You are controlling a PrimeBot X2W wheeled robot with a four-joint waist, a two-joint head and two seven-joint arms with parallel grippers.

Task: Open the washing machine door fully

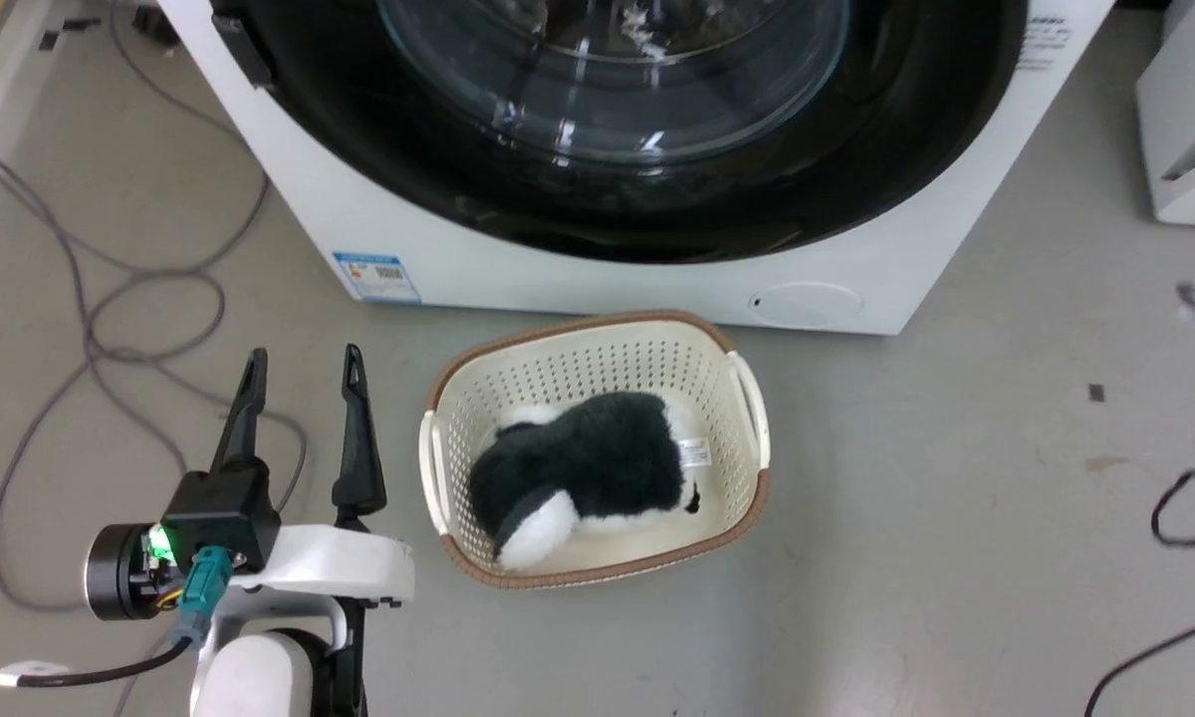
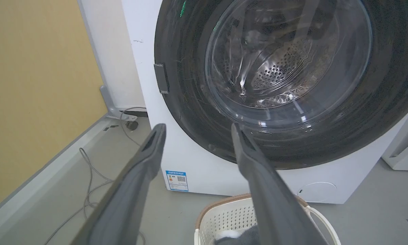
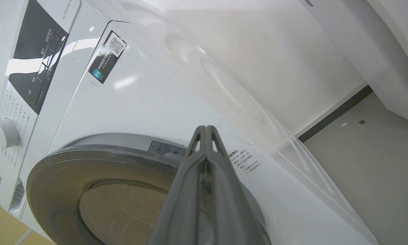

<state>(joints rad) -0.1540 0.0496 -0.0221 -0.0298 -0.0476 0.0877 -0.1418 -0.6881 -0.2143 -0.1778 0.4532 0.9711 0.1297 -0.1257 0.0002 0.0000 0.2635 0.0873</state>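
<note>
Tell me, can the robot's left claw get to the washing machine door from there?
Probably yes. The left claw is open and points at the washing machine door, with nothing between them; the laundry basket sits off to its right.

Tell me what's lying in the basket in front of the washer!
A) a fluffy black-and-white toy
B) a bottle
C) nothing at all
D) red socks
A: in the head view the cream basket holds a fluffy black-and-white plush toy.

basket [image 1: 597, 366]: cream, brown rim, on floor ahead of me
plush toy [image 1: 588, 460]: black-white, inside basket
cables [image 1: 90, 344]: grey loops, floor, my left
</note>
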